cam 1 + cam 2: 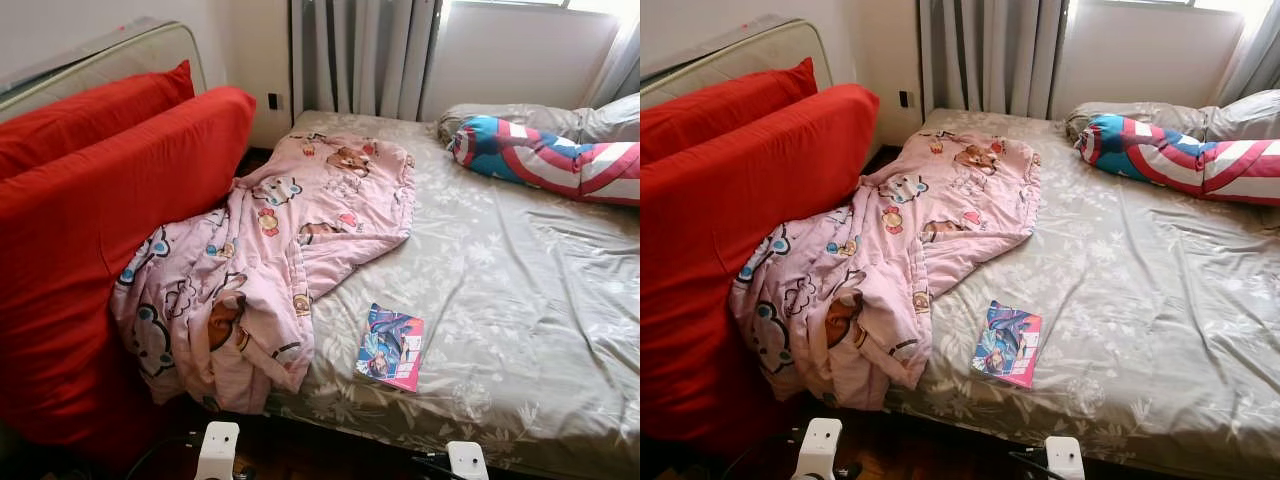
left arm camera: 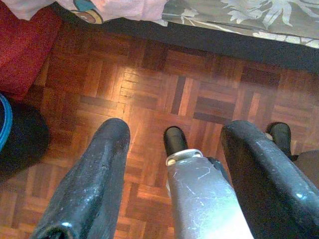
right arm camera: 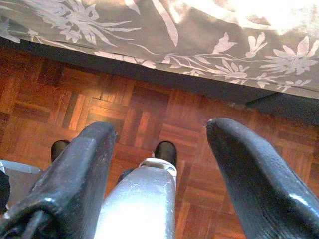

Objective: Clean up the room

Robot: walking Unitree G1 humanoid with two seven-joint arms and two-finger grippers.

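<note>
A crumpled pink cartoon blanket lies across the left side of the bed and hangs over its near corner. A colourful book lies flat on the grey floral sheet near the front edge, to the right of the blanket. Both arms hang low in front of the bed. In the wrist views my left gripper and right gripper are open over the parquet floor, holding nothing. The bed's edge lies just beyond them.
Big red cushions lean against the bed's left side. A red, white and blue bolster and a grey pillow lie at the head, with curtains behind. A dark object with a blue rim stands on the floor.
</note>
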